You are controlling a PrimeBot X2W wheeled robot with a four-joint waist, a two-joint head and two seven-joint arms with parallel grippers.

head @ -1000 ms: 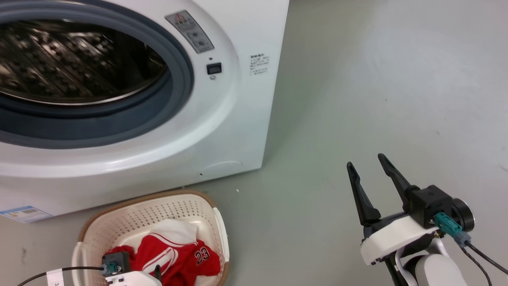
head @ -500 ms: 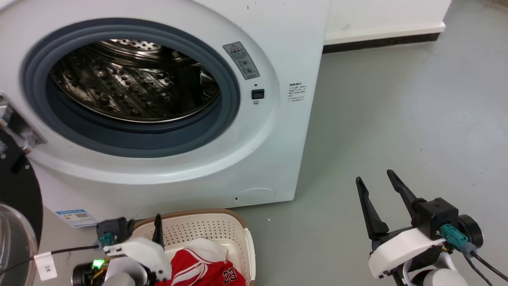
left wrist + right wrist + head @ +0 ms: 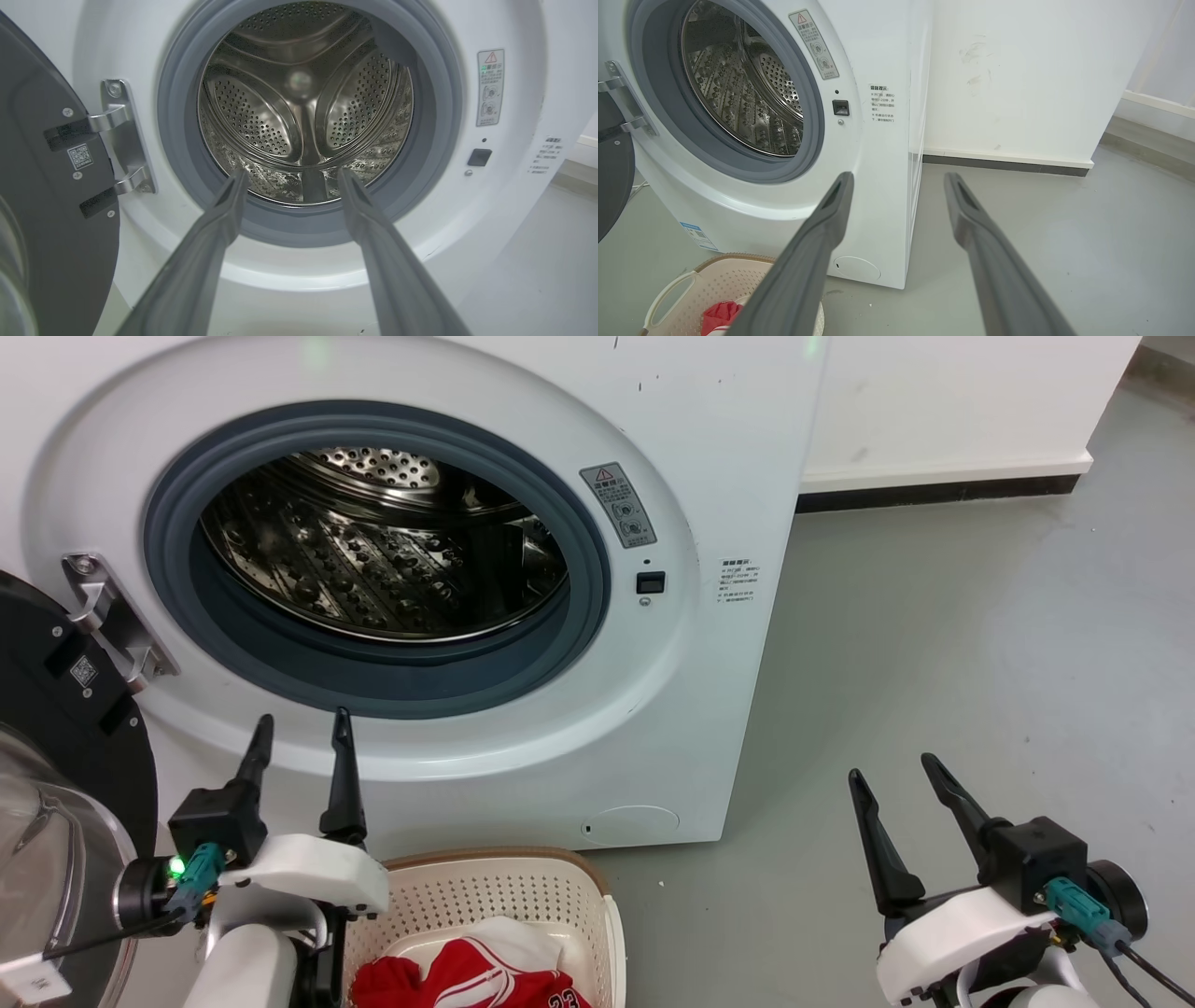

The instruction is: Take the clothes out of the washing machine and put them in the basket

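Observation:
The white washing machine (image 3: 672, 420) stands with its dark-rimmed door (image 3: 56, 728) swung open to the left. Its steel drum (image 3: 303, 107) shows bare metal with nothing lying in it. On the floor in front sits the cream basket (image 3: 485, 896), holding the red and white clothes (image 3: 476, 975). A red piece of the clothes (image 3: 720, 313) lies in the basket (image 3: 710, 284) in the right wrist view. My left gripper (image 3: 301, 726) is open, raised beside the basket and pointing at the porthole (image 3: 420, 140). My right gripper (image 3: 892, 773) is open over bare floor, right of the machine (image 3: 887, 154).
Grey floor (image 3: 980, 644) stretches to the right of the machine. A white wall with a dark baseboard (image 3: 934, 490) runs behind it. The open door's hinge (image 3: 119, 140) sits left of the porthole.
The head camera has tilted up, showing more of the machine and less of the basket. My left gripper has risen out of the basket to in front of the porthole, open and empty.

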